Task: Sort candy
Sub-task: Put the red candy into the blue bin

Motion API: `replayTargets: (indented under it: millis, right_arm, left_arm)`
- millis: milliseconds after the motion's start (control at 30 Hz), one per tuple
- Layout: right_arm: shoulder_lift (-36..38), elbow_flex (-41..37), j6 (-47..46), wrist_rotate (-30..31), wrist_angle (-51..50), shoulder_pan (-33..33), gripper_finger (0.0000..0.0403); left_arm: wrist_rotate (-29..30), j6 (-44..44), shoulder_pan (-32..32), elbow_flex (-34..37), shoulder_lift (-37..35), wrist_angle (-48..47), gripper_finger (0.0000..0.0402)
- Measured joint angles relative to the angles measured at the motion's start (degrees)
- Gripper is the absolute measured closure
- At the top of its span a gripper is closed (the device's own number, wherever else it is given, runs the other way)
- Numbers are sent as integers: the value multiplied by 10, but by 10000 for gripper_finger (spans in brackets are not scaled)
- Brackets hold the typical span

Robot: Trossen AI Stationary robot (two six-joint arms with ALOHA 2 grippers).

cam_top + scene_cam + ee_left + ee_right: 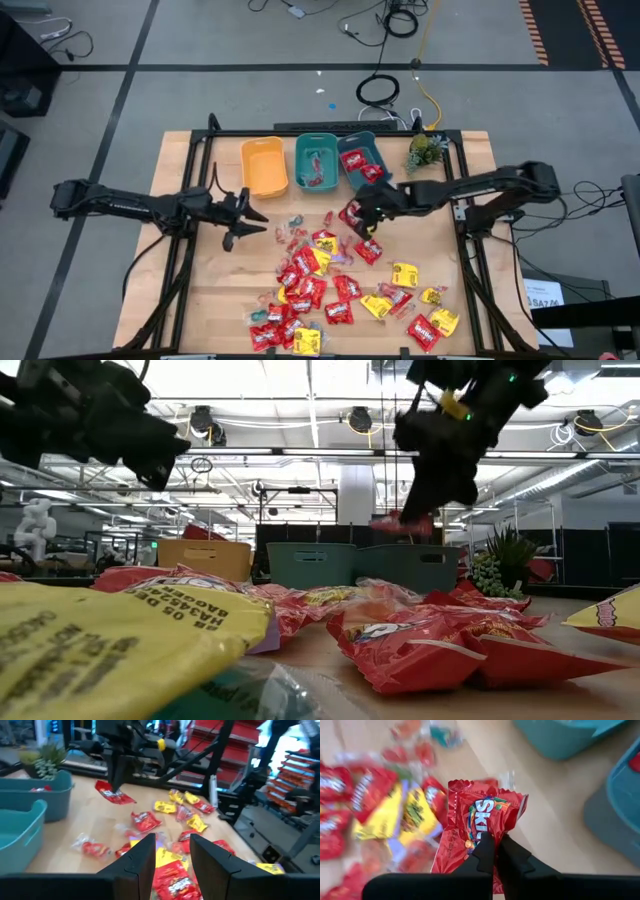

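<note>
Right gripper (pixel 492 851), fingers pinched shut on the edge of a glossy red packet (pixel 480 827), holds it above the table, just near of the dark teal bin (pixel 362 158). Judged step: carry to that bin, which already holds red packets; keep the pinch firm, since the slick crinkled film hangs limp and could slip. Left gripper (pixel 240 215) waits at table left, fingers partly open, empty. Remaining candy (pixel 330 290) lies heaped toward the near edge. Bins are smooth, rigid plastic.
</note>
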State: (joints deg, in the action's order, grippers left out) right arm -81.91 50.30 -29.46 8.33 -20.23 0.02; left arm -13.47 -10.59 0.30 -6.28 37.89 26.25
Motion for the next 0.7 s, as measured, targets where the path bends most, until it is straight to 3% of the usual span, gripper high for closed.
replayTargets:
  millis: [233, 433, 600, 700]
  right_arm:
    - [37, 67, 20, 70, -55, -15, 402]
    - [19, 155, 46, 145, -136, -86, 402]
    - [13, 173, 43, 134, -155, -171, 403]
    - [6, 173, 47, 85, -156, -220, 398]
  left_arm:
    - [-13, -9, 0, 0, -12, -2, 272]
    - [-13, -13, 0, 0, -12, -2, 272]
    - [-13, -40, 0, 0, -12, -7, 272]
    - [-13, -41, 0, 0, -12, -22, 272]
